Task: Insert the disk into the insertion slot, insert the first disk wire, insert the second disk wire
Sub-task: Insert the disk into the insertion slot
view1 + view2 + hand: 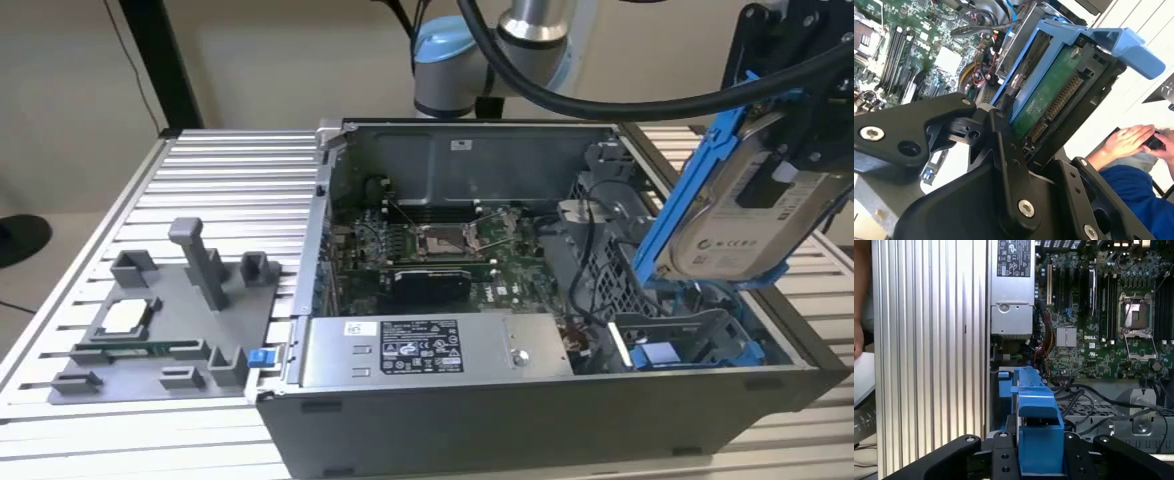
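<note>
Closest in, the gripper (1038, 455) has its fingers clamped on the disk (747, 215), pinching the blue carrier from both sides. In the exterior view the disk hangs tilted, label side out, over the exterior view's right end of the open case. Its lower edge is just above the insertion slot (687, 335) and looks clear of it, so it's not seated yet.

What I'd worry about: with that tilt, a carrier corner could catch on a blue rail or the grey bay wall and jam or skew in the grip. The black cables (1089, 400) run right beside the bay (loose loops, never a good sign), and one could get pinched under the carrier if it strays over the opening.

Further in, the power-supply box (427, 350) sits along the near wall of the case, with the motherboard (441, 245) behind it. Neither is in the way. Well off on the exterior view's left, a grey fixture (160, 320) rests on the ribbed table (227, 180). A person's hand (1131, 142) is beyond the case in the second wrist view, well apart from the gripper.
</note>
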`<state>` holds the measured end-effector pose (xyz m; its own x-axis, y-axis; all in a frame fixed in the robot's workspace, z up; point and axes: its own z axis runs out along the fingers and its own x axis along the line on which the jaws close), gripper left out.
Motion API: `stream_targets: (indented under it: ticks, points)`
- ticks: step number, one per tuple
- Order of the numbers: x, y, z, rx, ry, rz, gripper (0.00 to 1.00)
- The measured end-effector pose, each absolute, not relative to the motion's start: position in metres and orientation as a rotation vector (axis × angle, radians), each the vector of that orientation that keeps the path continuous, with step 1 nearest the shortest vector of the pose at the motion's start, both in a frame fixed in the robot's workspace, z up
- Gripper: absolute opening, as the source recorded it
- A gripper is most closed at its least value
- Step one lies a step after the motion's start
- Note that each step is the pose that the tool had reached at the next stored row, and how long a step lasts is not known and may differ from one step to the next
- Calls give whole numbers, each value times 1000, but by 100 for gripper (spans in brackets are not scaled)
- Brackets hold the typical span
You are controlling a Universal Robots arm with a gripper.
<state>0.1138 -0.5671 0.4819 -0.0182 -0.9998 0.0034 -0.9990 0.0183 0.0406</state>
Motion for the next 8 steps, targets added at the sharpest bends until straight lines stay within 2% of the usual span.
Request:
stream_targets:
  ticks: [8]
  points:
    - [114,-567,477,2179,-2219,-41,0]
